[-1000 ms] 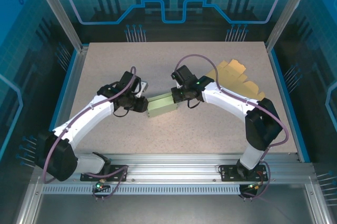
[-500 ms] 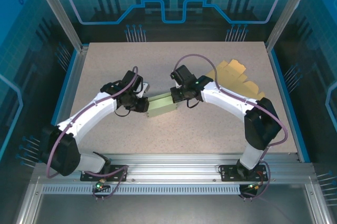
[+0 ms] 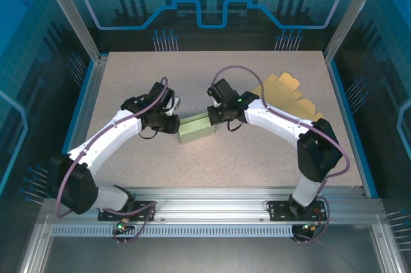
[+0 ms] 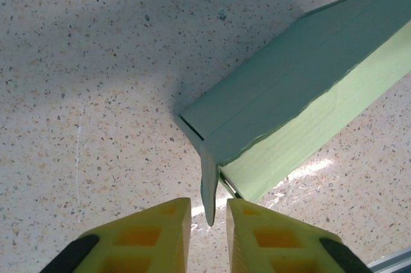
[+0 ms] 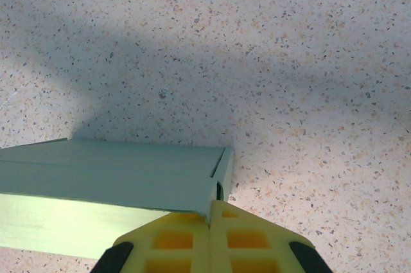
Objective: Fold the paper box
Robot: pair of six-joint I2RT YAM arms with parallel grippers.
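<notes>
The paper box (image 3: 196, 129) is a pale green oblong lying on the table between my two grippers. At its left end, my left gripper (image 3: 174, 125) points at the box. In the left wrist view the box (image 4: 295, 106) has a loose end flap (image 4: 209, 183) hanging down between the yellow fingertips of the left gripper (image 4: 209, 212), which stand narrowly open with a gap on each side of it. My right gripper (image 3: 215, 117) is at the box's right end. The right wrist view shows the right gripper (image 5: 210, 212) shut on the thin edge of the box (image 5: 115, 170).
Flat yellow-tan cardboard blanks (image 3: 286, 96) lie on the speckled table (image 3: 257, 157) at the back right, behind the right arm. Aluminium frame posts and blue panels border the table.
My left gripper has shifted slightly on the level at the box's left end, and its jaws have narrowed around the flap. The right arm and the box stay put.
</notes>
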